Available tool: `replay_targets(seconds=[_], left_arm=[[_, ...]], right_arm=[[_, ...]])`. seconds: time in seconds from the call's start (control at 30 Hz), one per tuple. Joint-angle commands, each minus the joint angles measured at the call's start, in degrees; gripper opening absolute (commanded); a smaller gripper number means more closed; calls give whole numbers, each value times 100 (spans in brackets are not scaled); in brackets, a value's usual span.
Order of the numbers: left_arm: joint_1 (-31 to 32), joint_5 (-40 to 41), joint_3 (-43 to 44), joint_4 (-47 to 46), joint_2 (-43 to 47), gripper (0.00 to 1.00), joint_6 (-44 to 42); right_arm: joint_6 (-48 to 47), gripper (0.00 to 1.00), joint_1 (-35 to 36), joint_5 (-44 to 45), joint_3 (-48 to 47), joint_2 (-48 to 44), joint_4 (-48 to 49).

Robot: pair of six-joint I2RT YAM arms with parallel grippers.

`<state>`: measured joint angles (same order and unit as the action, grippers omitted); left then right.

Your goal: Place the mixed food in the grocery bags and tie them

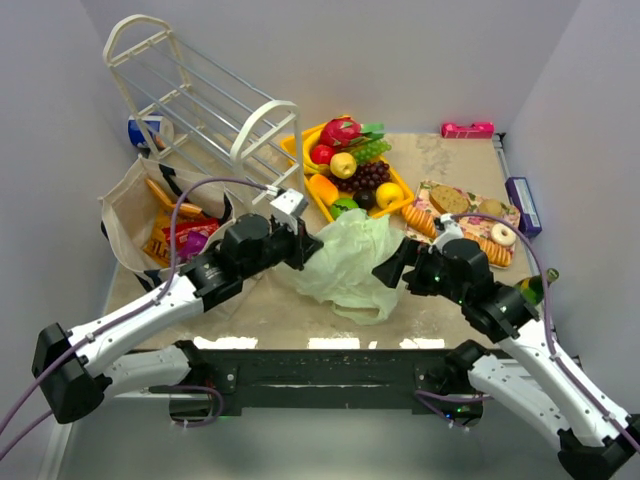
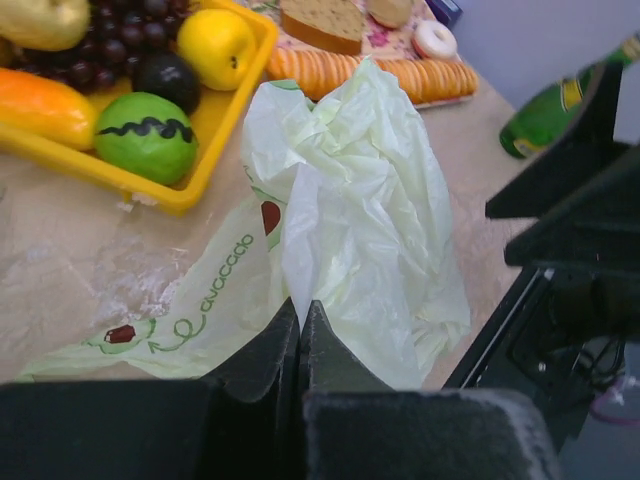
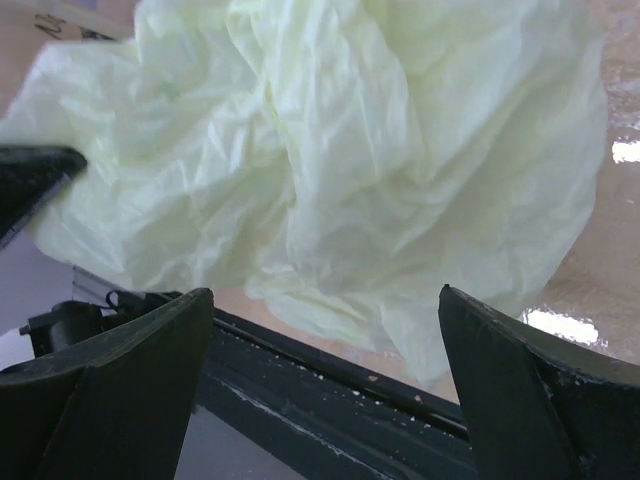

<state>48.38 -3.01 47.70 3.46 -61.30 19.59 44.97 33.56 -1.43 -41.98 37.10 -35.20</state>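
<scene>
The thin, crinkly, translucent pale-green plastic bag (image 1: 350, 265) (image 2: 360, 220) (image 3: 330, 150) lies crumpled in soft folds at the middle of the bench (image 1: 265, 310), close to its near edge. It is printed with small avocado drawings and green lettering.

The left end effector (image 1: 305, 245) (image 2: 300, 315) sits at the bag's left edge. Its dark, wedge-shaped fingers are pressed together, with a fold of the film pinched at their tips. The right end effector (image 1: 390, 262) (image 3: 322, 295) is at the bag's right side, its two black fingers spread wide and the wrinkled film bulging between and beyond them without being gripped.

Just beyond the bag is a shallow yellow plastic tray (image 1: 296, 150) (image 2: 200, 185). It holds glossy toy fruit: a cluster of purple grapes (image 1: 368, 178), a round yellow lemon (image 1: 388, 195) (image 2: 215, 45), a green watermelon (image 2: 147, 135) with a black wavy stripe, and an orange wedge (image 1: 322, 188) (image 2: 40, 105).

At the bench's left edge a stiff beige tote (image 1: 125, 215) with dark handles stands open. An orange chip bag (image 1: 163, 245) and a shiny purple packet (image 1: 197, 238) lie inside it.

Toward the right edge, a flat floral board (image 1: 470, 232) carries bread slices, biscuits and an iced ring. A green glass bottle (image 1: 535, 290) (image 2: 545, 115) lies near the right arm. A white wire rack (image 1: 200, 95) lies tipped at the far left corner.
</scene>
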Motion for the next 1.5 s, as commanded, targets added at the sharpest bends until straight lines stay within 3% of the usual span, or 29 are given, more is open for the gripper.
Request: replay_targets(seconds=[0.0,0.13,0.27,0.4,0.5,0.87,1.1,1.23,1.33,1.37,1.47], left_arm=[[-180,933,547,347,135,0,1107],[-363,1083,652,269,145,0,1371],[-698,688,705,94,83,0,1775],[-874,555,731,-65,144,0,2039],[-944,547,767,-83,180,0,2110],[-1024,433,670,-258,215,0,2496],[-1032,380,618,-223,241,0,2541],[-1085,406,459,-180,381,0,2593],[-1164,459,450,-13,496,0,2541],[-1216,459,459,40,505,0,2454],[-1235,485,678,320,382,0,2111]], right_arm=[[-577,98,-25,-507,-39,219,365],[-604,99,-25,-481,154,17,461],[-612,99,-16,-569,453,227,786],[-438,99,-25,430,533,604,541],[-323,98,-25,688,471,859,636],[-630,87,-25,-32,1411,2414,3913],[-1629,84,-16,55,1561,3022,5374],[-2158,66,-16,38,1245,2812,4999],[-2370,41,-16,55,1113,2347,4394],[-2422,20,-16,3,1078,2206,4190],[-2475,3,-8,-233,797,1766,3127]])
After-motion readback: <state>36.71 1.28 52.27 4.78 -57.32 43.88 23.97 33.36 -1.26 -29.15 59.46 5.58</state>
